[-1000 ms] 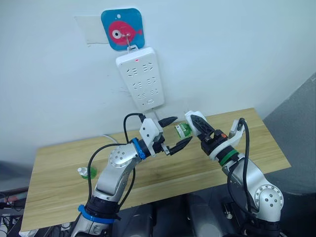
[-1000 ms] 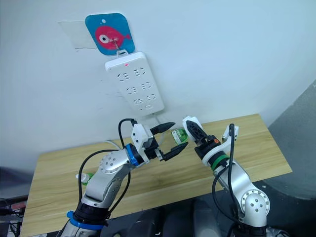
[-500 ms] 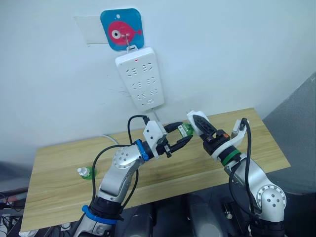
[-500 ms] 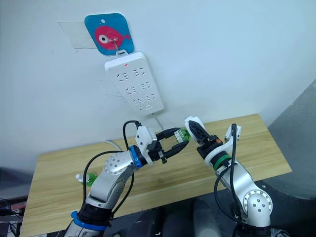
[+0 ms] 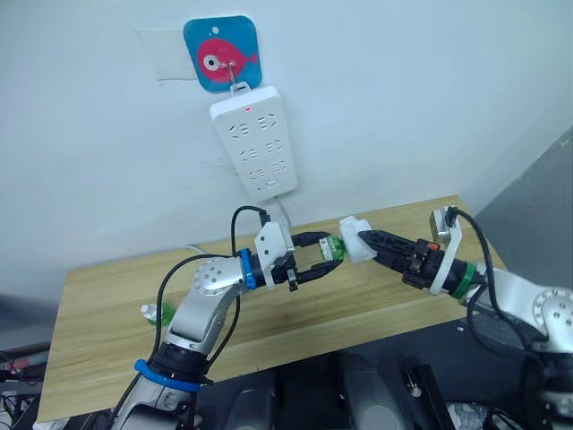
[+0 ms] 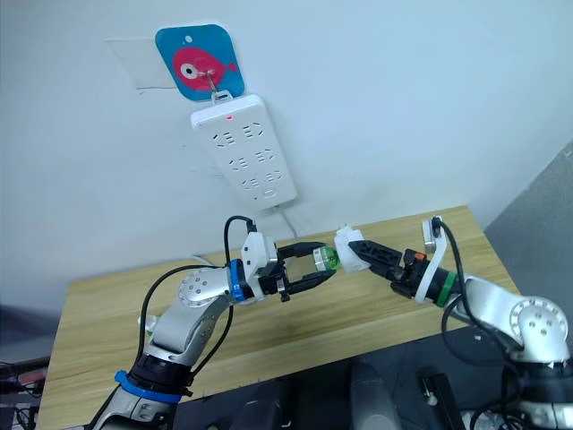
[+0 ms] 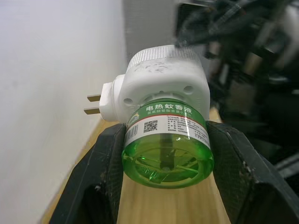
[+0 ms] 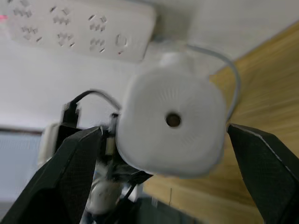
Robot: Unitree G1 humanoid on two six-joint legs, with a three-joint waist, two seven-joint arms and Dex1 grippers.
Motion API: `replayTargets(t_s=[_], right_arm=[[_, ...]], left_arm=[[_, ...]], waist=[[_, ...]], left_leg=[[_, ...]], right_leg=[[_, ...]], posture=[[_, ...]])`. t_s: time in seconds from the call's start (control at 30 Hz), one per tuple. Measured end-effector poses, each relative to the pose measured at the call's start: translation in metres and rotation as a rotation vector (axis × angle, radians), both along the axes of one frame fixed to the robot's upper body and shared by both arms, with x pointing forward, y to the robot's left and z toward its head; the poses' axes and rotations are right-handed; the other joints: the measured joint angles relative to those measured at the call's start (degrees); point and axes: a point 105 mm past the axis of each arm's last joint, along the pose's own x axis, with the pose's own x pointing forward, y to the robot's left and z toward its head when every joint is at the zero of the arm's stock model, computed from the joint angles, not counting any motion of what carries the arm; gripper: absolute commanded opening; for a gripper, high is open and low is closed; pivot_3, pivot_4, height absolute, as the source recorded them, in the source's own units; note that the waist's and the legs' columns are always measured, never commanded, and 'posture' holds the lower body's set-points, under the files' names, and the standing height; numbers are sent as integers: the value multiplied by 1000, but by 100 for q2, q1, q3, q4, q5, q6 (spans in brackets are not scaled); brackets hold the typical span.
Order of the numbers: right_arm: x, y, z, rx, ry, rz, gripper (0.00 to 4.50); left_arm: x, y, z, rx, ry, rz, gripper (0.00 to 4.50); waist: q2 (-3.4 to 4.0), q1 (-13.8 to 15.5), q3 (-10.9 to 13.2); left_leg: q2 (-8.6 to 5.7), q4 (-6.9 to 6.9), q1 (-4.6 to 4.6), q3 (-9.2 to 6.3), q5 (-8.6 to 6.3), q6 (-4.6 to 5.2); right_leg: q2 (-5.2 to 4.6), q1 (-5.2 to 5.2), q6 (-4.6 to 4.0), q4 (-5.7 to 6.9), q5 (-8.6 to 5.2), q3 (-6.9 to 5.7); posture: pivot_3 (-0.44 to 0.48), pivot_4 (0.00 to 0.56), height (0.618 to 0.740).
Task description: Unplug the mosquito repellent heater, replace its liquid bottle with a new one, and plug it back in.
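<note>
My right gripper (image 5: 358, 244) is open around the small white rounded plastic heater (image 7: 161, 81) above the wooden table (image 5: 116, 296). My left gripper (image 5: 324, 260) squeezes its smooth green bottle (image 7: 167, 147). It looks light and slippery, so I should grip the sides.

Above the wooden worktop (image 5: 107, 296) both arms reach toward each other and meet in mid-air. The right pincer (image 5: 365, 244) is open around the white mosquito repellent heater (image 5: 354, 240), and the left pincer (image 5: 328, 257) has its two black fingers closed around the green liquid bottle (image 5: 335, 246) that sticks out of the heater toward the left arm. A second green bottle (image 5: 158, 313) lies on the worktop near its left end, well apart from the arms. On the wall behind hangs a white power strip (image 5: 254, 141), a red light at its top, below a blue plaque with a pink fish (image 5: 222, 52).
</note>
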Motion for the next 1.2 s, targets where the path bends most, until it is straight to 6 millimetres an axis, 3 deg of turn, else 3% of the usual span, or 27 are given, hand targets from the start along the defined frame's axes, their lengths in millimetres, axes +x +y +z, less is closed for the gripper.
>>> replayTargets(t_s=[0.27,0.67,0.77,0.87,1.2], right_arm=[[-3,5,5,30,115,268,4467],[-3,5,2,23,176,318,4467],[-1,4,3,7,179,315,3951],[-1,3,-1,-10,191,307,3002],[-3,2,-2,-33,182,320,2989]], left_arm=[[-7,-4,8,-5,-51,-74,2279],[-11,-5,5,23,-80,-80,2279],[-11,-5,5,29,-88,-78,2279],[-12,-5,6,36,-110,-81,2279],[-13,-6,5,27,-48,-88,2279]], waist=[[-1,84,1],[-2,143,1],[-2,143,1],[-2,145,1],[-2,144,1]], left_leg=[[2,6,-1,14,-6,10],[-1,15,-2,41,-12,20],[0,15,-2,43,-12,21],[0,15,-3,43,-12,21],[0,15,-3,45,-12,22]], right_leg=[[-1,-9,24,-6,20,66],[0,-16,42,-17,36,88],[0,-17,42,-17,36,87],[0,-18,42,-17,36,88],[1,-19,42,-16,37,87]], posture=[[-147,255,740],[-135,256,740],[-138,255,740],[-139,258,740],[-140,259,740]])
